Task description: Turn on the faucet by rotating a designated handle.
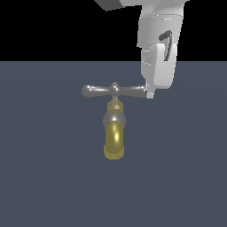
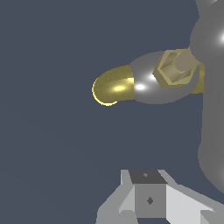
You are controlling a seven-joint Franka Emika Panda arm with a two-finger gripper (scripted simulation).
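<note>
1. Faucet [image 1: 114, 133] stands on the dark grey floor [image 1: 44, 186], its brass spout [image 1: 114, 141] curving down toward the camera in the exterior view.
2. Atop the faucet, the handle [image 1: 114, 91] lies level, its long axis running from the exterior view's left to right (brass nub at centre).
3. At the handle's right end, the gripper [image 1: 150, 93] hangs upright from the arm, its fingertip close to but not touching that bulb; whether its fingers are spread or together cannot be told.

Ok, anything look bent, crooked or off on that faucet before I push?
Nothing stands out. The faucet looks intact, its handle lies level, and the gripper sits at the handle's end on the exterior view's right.
</note>
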